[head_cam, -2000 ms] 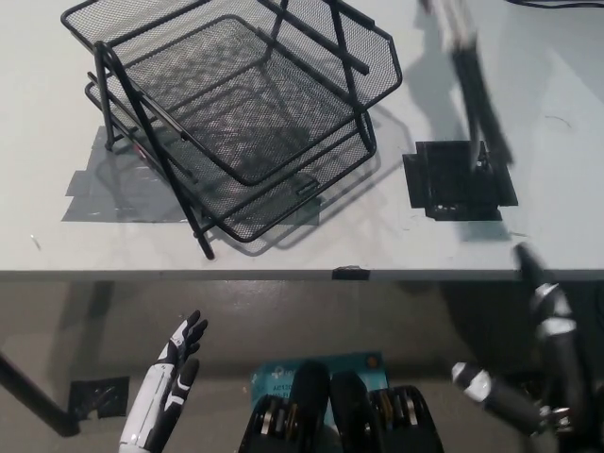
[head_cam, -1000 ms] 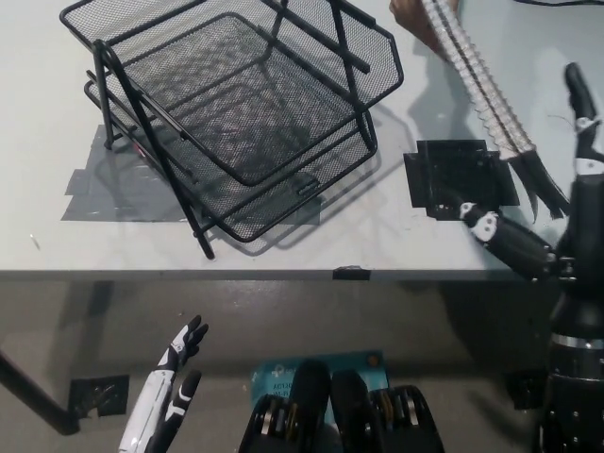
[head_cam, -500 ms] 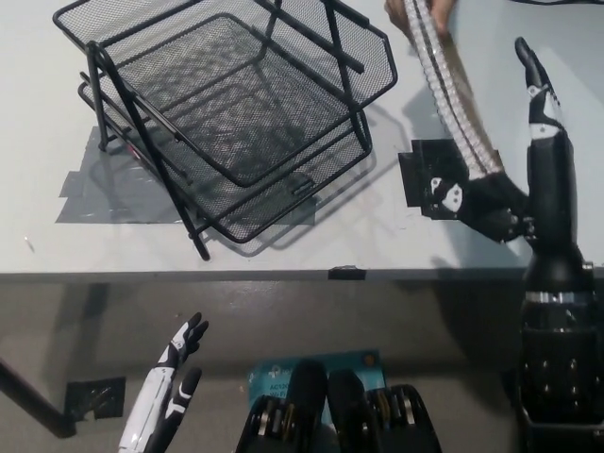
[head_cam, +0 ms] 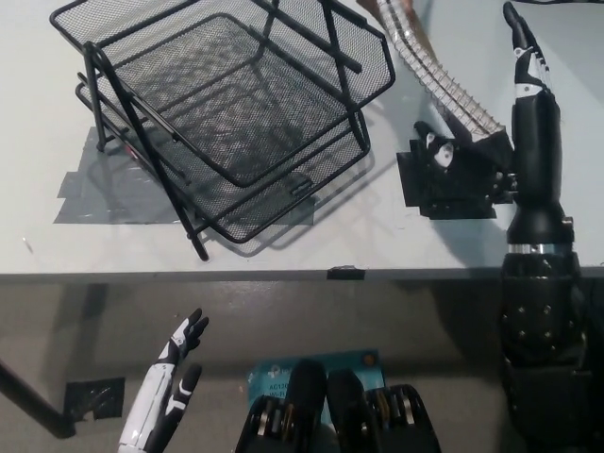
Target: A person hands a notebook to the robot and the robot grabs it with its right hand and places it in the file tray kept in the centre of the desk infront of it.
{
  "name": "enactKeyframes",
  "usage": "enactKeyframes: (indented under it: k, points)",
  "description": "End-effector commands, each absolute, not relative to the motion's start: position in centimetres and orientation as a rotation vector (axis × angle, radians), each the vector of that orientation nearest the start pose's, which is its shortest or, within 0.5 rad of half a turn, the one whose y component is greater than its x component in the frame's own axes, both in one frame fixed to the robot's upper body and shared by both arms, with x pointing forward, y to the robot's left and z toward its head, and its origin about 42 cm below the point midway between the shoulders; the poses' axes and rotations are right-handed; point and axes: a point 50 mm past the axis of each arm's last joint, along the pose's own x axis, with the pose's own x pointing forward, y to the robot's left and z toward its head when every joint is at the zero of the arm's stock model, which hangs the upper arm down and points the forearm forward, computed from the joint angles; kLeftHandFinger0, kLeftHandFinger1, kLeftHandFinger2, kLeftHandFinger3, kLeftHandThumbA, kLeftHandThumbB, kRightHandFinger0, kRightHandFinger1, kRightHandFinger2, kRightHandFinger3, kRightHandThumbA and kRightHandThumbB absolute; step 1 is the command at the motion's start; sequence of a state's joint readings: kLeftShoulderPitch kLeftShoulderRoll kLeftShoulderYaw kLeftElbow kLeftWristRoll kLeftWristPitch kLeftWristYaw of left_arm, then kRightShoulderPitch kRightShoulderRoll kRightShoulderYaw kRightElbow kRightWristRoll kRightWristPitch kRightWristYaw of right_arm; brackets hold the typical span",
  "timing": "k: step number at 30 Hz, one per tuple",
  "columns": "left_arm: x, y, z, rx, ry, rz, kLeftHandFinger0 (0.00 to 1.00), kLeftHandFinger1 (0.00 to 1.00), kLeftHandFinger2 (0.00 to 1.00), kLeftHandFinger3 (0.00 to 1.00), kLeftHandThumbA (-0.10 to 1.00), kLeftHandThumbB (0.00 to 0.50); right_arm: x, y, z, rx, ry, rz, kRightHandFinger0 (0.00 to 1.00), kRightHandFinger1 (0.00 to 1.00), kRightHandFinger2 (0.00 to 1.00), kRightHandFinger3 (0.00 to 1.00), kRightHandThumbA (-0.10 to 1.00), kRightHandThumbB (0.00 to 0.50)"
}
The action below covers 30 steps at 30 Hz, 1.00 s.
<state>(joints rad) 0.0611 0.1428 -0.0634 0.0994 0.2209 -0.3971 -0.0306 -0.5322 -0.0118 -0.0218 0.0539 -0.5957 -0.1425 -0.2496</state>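
Two robot hands are in my view, and only one is working. My black right hand [head_cam: 500, 142] is up over the right part of the desk [head_cam: 283, 247], fingers spread, one pointing away toward the far edge and another curling in from the left; the lower end of the one spiral-bound notebook [head_cam: 444, 85] sits between them. I cannot tell whether the fingers have actually clamped on it. The notebook slants up and to the left from the hand, and at its far end a person's hand [head_cam: 396, 8] holds it at the top edge of the picture. Under my hand is one black square patch [head_cam: 444, 193]. Left of that stands the one black mesh file tray [head_cam: 236, 113], two tiers, with grey tape [head_cam: 104, 193] beside it. My white left hand [head_cam: 175, 373] rests below the desk edge, fingers apart, holding nothing.
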Motion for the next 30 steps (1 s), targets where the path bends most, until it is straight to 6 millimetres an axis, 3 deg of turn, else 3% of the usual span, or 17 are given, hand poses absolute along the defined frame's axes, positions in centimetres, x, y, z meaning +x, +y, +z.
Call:
enactKeyframes:
  k: [1,2,4,15,20,25,30]
  points:
    - [26.0,24.0,8.9,0.358,-0.283,-0.154,1.0,1.0,1.0,1.0,1.0,0.293,42.6,-16.9,29.5,-0.544,-0.739,-0.313,0.0,0.0,0.0,0.14,0.82,0.0]
    - [26.0,23.9,8.9,0.359,-0.284,-0.154,1.0,1.0,1.0,1.0,1.0,0.294,42.8,-16.7,29.2,-0.569,-0.753,-0.329,0.0,0.0,0.0,0.06,0.8,0.0]
    - [26.1,23.9,8.9,0.358,-0.283,-0.152,1.0,1.0,1.0,1.0,1.0,0.292,43.0,-16.5,29.0,-0.575,-0.775,-0.338,0.0,0.0,0.0,0.0,0.77,0.0]
    - [26.3,24.0,9.1,0.357,-0.289,-0.155,1.0,1.0,1.0,1.0,1.0,0.293,43.5,-16.6,28.5,-0.55,-0.786,-0.383,0.0,0.0,0.0,0.01,0.77,0.0]
    - [26.2,24.1,9.0,0.362,-0.282,-0.156,1.0,1.0,1.0,1.0,1.0,0.294,43.0,-17.0,28.6,-0.54,-0.795,-0.426,0.0,0.0,0.0,0.03,0.71,0.0]
    - [26.2,24.1,9.0,0.362,-0.277,-0.161,1.0,1.0,1.0,1.0,1.0,0.295,42.7,-18.4,30.1,-0.539,-0.884,-0.517,0.0,0.0,0.0,0.03,0.8,0.0]
    - [26.2,24.0,9.0,0.356,-0.283,-0.162,1.0,1.0,1.0,1.0,1.0,0.289,40.6,-19.3,33.8,-0.474,-0.967,-0.626,0.0,0.0,0.0,0.0,0.82,0.0]
